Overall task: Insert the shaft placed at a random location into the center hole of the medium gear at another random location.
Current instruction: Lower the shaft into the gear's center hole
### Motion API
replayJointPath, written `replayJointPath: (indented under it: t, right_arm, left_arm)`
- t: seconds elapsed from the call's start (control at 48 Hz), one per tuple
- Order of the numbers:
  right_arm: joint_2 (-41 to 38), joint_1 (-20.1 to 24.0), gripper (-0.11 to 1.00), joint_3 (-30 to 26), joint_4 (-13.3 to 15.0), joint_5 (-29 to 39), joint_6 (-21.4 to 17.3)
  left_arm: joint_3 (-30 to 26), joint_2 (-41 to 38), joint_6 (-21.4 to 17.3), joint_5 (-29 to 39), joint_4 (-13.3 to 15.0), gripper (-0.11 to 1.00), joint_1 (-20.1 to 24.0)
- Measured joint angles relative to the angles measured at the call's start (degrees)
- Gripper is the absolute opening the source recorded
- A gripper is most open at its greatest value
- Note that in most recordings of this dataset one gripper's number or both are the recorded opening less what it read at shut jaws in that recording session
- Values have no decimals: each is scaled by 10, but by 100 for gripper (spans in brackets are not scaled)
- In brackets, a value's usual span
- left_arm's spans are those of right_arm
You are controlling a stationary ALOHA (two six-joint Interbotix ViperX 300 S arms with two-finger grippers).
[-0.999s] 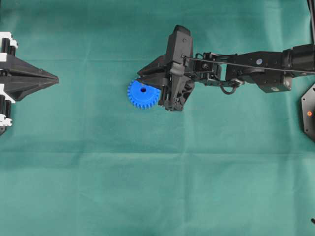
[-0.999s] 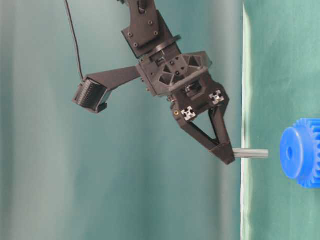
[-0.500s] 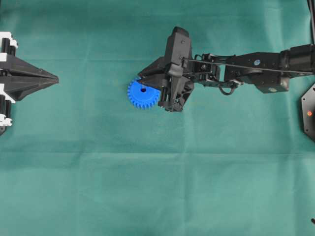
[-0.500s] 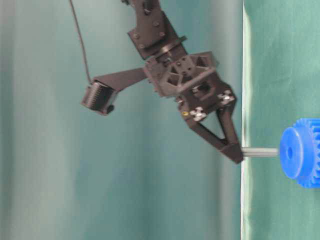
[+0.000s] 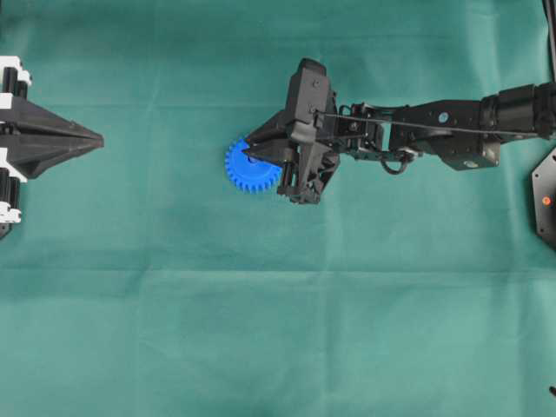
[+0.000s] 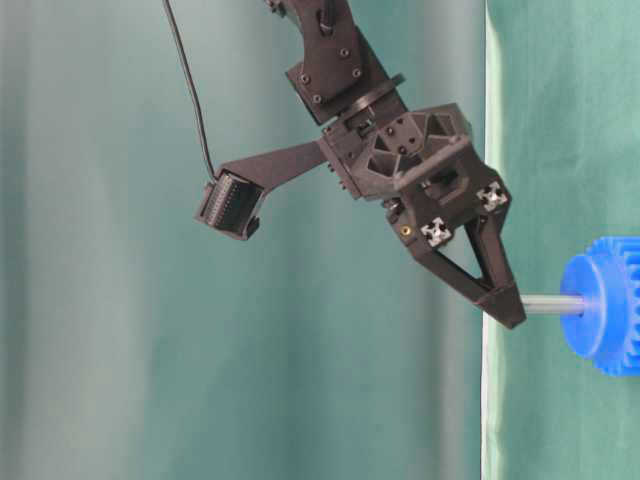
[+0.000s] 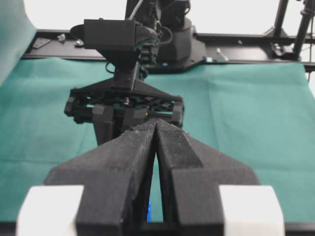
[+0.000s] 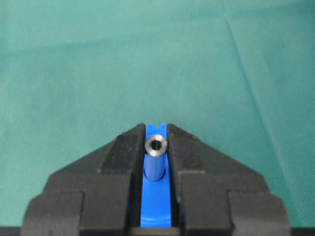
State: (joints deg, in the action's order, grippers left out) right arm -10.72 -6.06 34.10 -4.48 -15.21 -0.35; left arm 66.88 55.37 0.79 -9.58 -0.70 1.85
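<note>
Since the earlier table-level frame, we see the right gripper [image 6: 505,305] has carried the shaft [image 6: 553,305] rightward until its tip meets the medium gear [image 6: 605,318] at the right edge. Overhead, that gripper covers the gear just above centre frame. From its wrist view, we see its jaws clamped on the shaft; the left gripper [image 7: 156,129] is pressed together, holding nothing.

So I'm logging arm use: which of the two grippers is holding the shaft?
The right gripper, over the blue gear; its jaws clamp the shaft. The left gripper sits shut and empty at the table's edge.
</note>
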Motion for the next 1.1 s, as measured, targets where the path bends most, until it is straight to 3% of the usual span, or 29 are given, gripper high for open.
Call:
replayJointPath:
  t: [1.103]
  right_arm:
    - [-48, 2, 14, -4, -1, -23, 0]
  left_arm:
    - [0, 0, 0, 0, 1, 0, 0]
